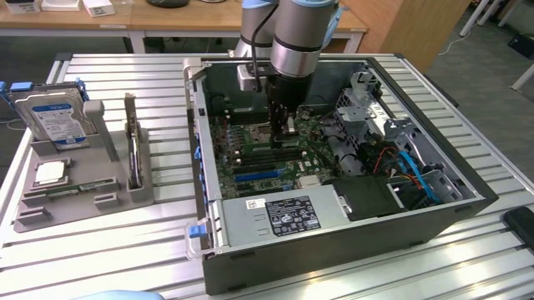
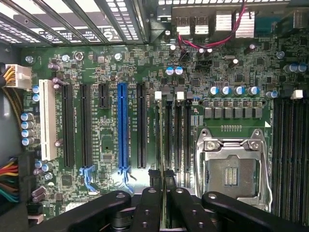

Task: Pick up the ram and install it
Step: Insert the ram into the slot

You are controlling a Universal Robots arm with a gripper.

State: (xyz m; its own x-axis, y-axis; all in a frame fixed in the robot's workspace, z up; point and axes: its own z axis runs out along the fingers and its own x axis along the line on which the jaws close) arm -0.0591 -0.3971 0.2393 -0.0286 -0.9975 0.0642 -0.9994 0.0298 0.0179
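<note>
Exterior view: bright, even overhead light, sheen on slatted surface [image 1: 109, 250] | Wrist view: motherboard [image 2: 145, 67] evenly lit, claw [image 2: 161, 175] in shadow

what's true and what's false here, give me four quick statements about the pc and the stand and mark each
1. The pincer is inside the open computer case, just above the motherboard. True.
2. The processor socket has a chip seated in it. False: the socket is empty, with its contacts bare.
3. The hard drive lies flat inside the case. False: it stands upright in the gray holder outside the case, on the exterior view's left.
4. One long motherboard slot is blue. True.
</note>
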